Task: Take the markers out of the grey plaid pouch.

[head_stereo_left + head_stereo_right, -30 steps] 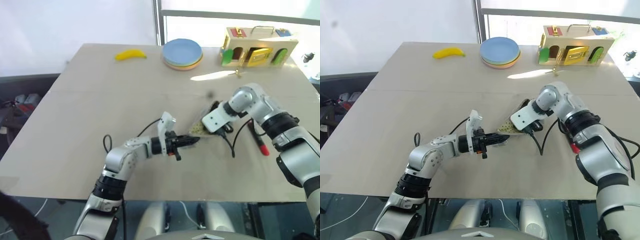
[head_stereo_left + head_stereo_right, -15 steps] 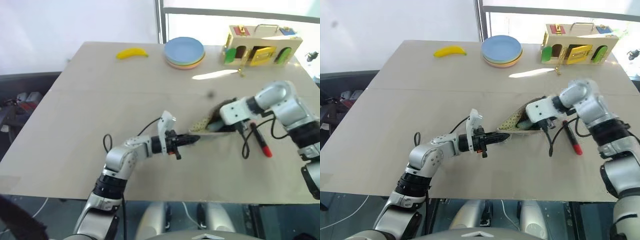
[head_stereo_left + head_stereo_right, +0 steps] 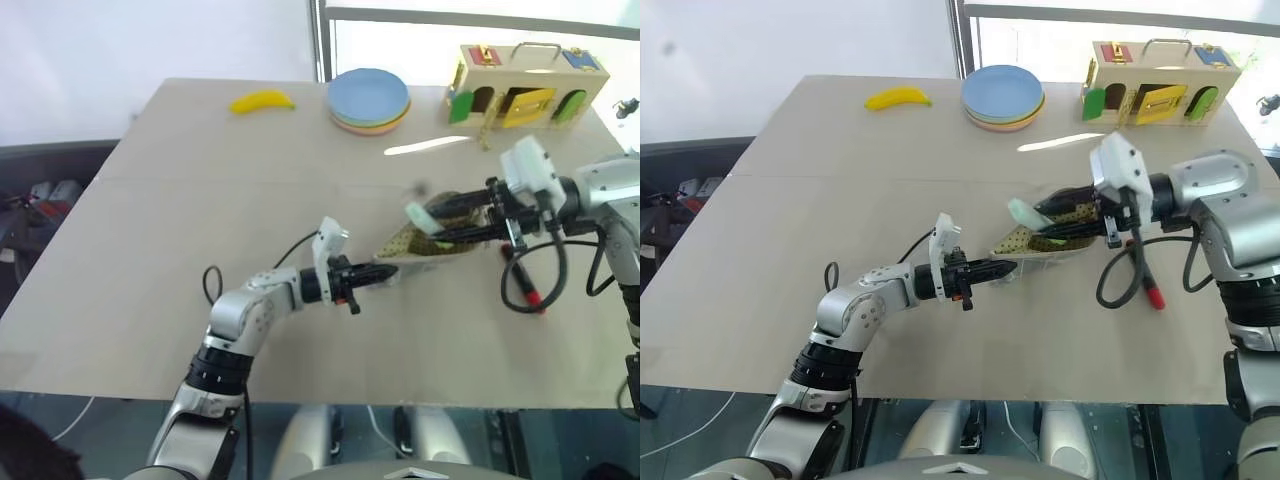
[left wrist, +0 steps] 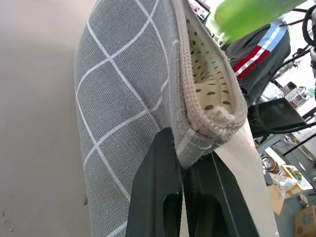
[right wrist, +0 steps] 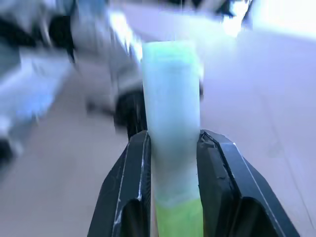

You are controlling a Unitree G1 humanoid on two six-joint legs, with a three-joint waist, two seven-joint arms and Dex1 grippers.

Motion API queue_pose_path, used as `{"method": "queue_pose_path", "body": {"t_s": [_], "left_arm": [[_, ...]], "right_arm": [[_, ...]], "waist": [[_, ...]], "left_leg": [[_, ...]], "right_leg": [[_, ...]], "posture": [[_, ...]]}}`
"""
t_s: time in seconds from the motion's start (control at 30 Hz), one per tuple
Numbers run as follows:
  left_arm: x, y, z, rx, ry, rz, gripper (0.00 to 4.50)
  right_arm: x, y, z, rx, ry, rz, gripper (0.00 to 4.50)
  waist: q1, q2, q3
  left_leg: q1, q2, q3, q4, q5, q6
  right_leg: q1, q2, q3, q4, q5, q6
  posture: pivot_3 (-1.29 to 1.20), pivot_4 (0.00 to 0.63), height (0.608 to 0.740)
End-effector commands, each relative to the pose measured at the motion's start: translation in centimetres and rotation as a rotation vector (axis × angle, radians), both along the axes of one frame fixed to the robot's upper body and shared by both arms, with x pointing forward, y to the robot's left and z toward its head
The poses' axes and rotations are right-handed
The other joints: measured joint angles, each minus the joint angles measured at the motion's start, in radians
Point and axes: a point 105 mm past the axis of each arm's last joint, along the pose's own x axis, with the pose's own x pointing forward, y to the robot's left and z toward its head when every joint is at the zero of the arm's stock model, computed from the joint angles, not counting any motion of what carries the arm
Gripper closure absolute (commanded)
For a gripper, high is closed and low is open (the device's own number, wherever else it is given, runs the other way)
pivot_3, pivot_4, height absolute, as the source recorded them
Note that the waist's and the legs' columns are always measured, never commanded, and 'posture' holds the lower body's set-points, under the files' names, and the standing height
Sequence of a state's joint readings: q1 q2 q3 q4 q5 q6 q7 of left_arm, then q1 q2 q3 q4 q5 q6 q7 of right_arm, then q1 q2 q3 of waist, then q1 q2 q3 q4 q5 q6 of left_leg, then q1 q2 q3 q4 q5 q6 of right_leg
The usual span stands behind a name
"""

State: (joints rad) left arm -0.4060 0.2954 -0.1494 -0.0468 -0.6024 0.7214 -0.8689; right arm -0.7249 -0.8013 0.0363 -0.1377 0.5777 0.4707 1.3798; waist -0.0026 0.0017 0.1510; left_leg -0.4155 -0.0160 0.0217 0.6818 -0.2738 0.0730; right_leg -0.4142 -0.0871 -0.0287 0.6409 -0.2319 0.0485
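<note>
My left jaws (image 3: 388, 271) are pinching the soft pouch (image 4: 123, 98) at its zipper end; right jaws (image 5: 170, 148) are clamping the light, stiff, slick highlighter (image 5: 171, 113) mid-barrel. Marker (image 3: 1148, 285) is lying on surface (image 3: 200, 180), below right jaws.

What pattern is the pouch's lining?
Pale yellowish lining with dark dots, clearest in the left wrist view.

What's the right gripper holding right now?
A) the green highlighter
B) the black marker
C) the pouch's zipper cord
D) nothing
A: the right gripper is shut on the highlighter, lifted over the pouch, while the black marker lies on the table.
</note>
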Motion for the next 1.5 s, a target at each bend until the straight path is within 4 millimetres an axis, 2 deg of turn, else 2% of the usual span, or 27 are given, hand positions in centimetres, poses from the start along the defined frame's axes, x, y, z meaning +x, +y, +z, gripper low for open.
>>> {"method": "queue_pose_path", "body": {"t_s": [0.03,0.13,0.2,0.27,0.33,0.43,0.53,0.57,0.6,0.7,0.77,0.9,0.97,1.07,1.2,1.33,1.5], "left_arm": [[0.4,1.3,0.4,0.016,-0.03,0.038,4.5],[0.7,2.3,0.7,0.03,-0.053,0.069,4.5],[1.0,3.1,1.0,0.055,-0.091,0.086,4.5],[1.3,3.9,1.4,0.072,-0.123,0.107,4.5],[1.8,4.5,1.8,0.074,-0.139,0.134,4.5],[1.8,4.6,2.1,0.078,-0.148,0.132,4.5],[1.5,4.4,2.1,0.104,-0.178,0.11,4.5],[1.5,4.4,2.2,0.106,-0.183,0.111,4.5],[1.5,4.4,2.3,0.105,-0.187,0.114,4.5],[1.7,4.5,2.6,0.111,-0.202,0.125,4.5],[2.2,5.0,3.1,0.156,-0.288,0.136,4.5],[3.7,6.4,4.8,0.279,-0.515,0.169,4.5],[4.3,7.5,6.0,0.328,-0.604,0.196,4.5],[4.7,9.0,6.9,0.417,-0.712,0.229,4.5],[4.9,11.2,6.8,0.622,-0.866,0.226,4.5],[5.1,13.2,6.6,0.714,-0.897,0.308,4.5],[5.6,14.9,6.0,0.794,-0.916,0.397,4.5]], "right_arm": [[-0.4,-2.5,3.0,0.074,0.0,-0.128,3.66],[-0.1,-5.6,1.3,-0.054,0.036,-0.26,3.66],[-0.2,-8.0,-1.1,-0.204,0.059,-0.337,3.66],[-0.6,-9.5,-3.4,-0.324,0.107,-0.378,3.66],[-0.8,-9.9,-5.6,-0.405,0.127,-0.391,3.66],[0.1,-9.6,-8.4,-0.445,0.13,-0.437,3.66],[0.8,-9.5,-12.5,-0.575,0.111,-0.456,3.66],[1.0,-9.4,-13.0,-0.579,0.116,-0.466,2.66],[1.0,-9.6,-13.3,-0.589,0.119,-0.471,2.32],[0.8,-10.0,-13.5,-0.62,0.121,-0.468,0.87],[1.4,-9.8,-11.8,-0.542,0.097,-0.513,0.02],[0.6,-8.6,-9.5,-0.418,0.146,-0.49,0.02],[0.0,-8.1,-9.0,-0.365,0.177,-0.477,0.02],[-0.6,-8.3,-8.7,-0.317,0.22,-0.498,0.02],[-1.6,-9.6,-8.9,-0.297,0.266,-0.548,0.02],[-2.7,-11.3,-9.3,-0.274,0.31,-0.611,0.02],[-3.2,-11.4,-9.2,-0.174,0.365,-0.649,0.02]], "waist": [[0.011,0.0,0.0],[0.023,0.0,0.0],[0.022,0.0,0.0],[0.018,0.0,0.0],[0.012,0.0,0.0],[0.008,0.0,0.0],[0.015,0.0,0.0],[0.016,0.0,0.0],[0.018,0.0,0.0],[0.023,0.001,0.002],[0.022,0.0,0.002],[0.019,0.0,0.002],[0.019,0.0,0.002],[0.018,0.0,0.002],[0.02,-0.001,0.003],[0.023,-0.001,0.003],[0.02,-0.002,0.004]], "left_leg": [[0.0,-0.001,0.0,0.0,0.0,0.0],[-0.001,-0.001,0.0,0.0,-0.001,0.002],[-0.001,-0.001,0.0,0.0,-0.002,0.003],[-0.001,-0.001,0.0,-0.001,-0.002,0.003],[-0.001,-0.001,0.001,-0.001,-0.002,0.003],[-0.001,0.0,0.001,0.0,-0.002,0.003],[0.0,0.0,0.001,0.001,-0.001,0.003],[0.0,0.0,0.001,0.001,-0.001,0.003],[0.0,0.0,0.001,0.002,-0.001,0.003],[-0.001,-0.002,0.001,0.003,-0.001,0.003],[-0.001,-0.002,0.001,0.003,-0.001,0.003],[-0.001,-0.002,0.001,0.003,-0.001,0.002],[-0.001,-0.001,0.0,0.003,-0.001,0.002],[-0.001,-0.001,0.0,0.003,-0.001,0.002],[-0.001,-0.001,0.001,0.003,-0.001,0.002],[-0.001,-0.001,0.001,0.002,-0.001,0.002],[0.0,-0.001,0.001,0.003,-0.001,0.002]], "right_leg": [[0.0,-0.001,0.0,0.0,0.0,0.0],[0.0,-0.002,-0.001,-0.002,0.0,0.0],[0.001,-0.002,-0.001,-0.003,0.0,0.0],[0.001,-0.002,-0.001,-0.004,0.0,0.0],[0.001,-0.001,-0.001,-0.004,0.0,0.0],[0.0,0.0,0.0,-0.003,0.0,0.0],[0.001,0.001,0.0,-0.002,0.0,0.0],[0.001,0.001,0.0,-0.002,0.0,0.0],[0.001,0.001,0.0,-0.002,0.0,0.0],[0.001,0.001,-0.001,-0.002,0.0,0.0],[0.001,0.001,-0.001,-0.003,0.0,0.001],[0.001,0.002,-0.001,-0.002,0.0,0.001],[0.002,0.003,-0.002,-0.002,0.0,0.001],[0.002,0.003,-0.001,-0.002,0.0,0.001],[0.002,0.003,-0.001,-0.003,0.0,0.001],[0.002,0.002,-0.001,-0.004,0.0,0.001],[0.003,0.002,-0.001,-0.002,0.0,0.001]], "posture": [[0.0,0.15,0.74],[0.0,0.15,0.74],[0.0,0.15,0.74],[0.0,0.15,0.74],[0.0,0.15,0.74],[0.0,0.15,0.74],[0.0,0.15,0.74],[0.0,0.15,0.74],[0.0,0.15,0.74],[0.0,0.15,0.74],[0.0,0.15,0.74],[0.0,0.15,0.74],[0.0,0.15,0.74],[0.0,0.15,0.74],[0.0,0.15,0.74],[0.0,0.15,0.74],[0.0,0.15,0.74]]}}
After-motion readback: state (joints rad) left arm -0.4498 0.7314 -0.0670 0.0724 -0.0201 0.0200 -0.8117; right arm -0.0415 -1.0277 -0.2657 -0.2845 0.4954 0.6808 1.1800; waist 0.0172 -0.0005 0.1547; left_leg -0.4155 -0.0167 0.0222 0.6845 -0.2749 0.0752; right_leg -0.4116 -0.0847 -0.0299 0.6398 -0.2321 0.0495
